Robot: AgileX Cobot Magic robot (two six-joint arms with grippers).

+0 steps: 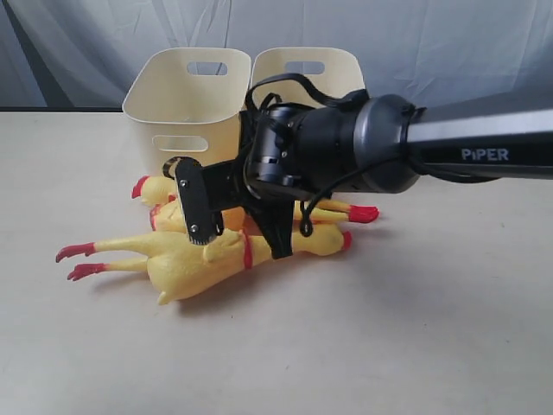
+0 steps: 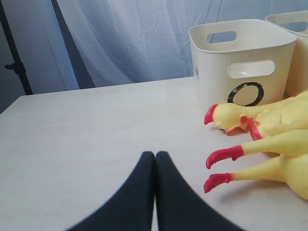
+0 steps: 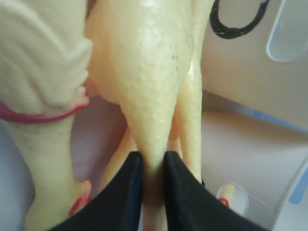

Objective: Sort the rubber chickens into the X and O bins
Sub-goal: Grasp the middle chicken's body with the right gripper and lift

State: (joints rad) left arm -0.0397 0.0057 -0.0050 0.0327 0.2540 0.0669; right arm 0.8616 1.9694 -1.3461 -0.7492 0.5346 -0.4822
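The three rubber chickens (image 1: 186, 259) lie side by side and touching on the tabletop (image 1: 415, 346), just in front of the two bins; the front one points its red feet (image 2: 222, 155) towards the left of the exterior view. The right end effector (image 3: 151, 155) reaches across the middle and is clamped on a narrow, tapering stretch of one yellow body; we cannot tell for certain which of the three it holds. The left end effector (image 2: 155, 156) is held nearly level, well above the bare tabletop near those feet, its pads pressed together on nothing.

We judge slipping to be the chief risk; the grip sits on soft rubber that narrows towards the pads, so a lift could squeeze the body out. The long body would likely droop and swing; it could catch a bin rim, or drag its neighbours along, since all three touch. The bins look light and stand close behind; a knock might shove them. The O bin (image 2: 243, 57) turns its black ring towards the chickens; the second bin (image 1: 302, 73) beside it shows no mark, so we take it for the X bin only by elimination, and a wrong drop is possible.

The tabletop is pale cream, matte and faintly grained; a grey-blue curtain (image 1: 449, 43) hangs in folds behind; a dark stand (image 2: 12, 62) rises at one side.
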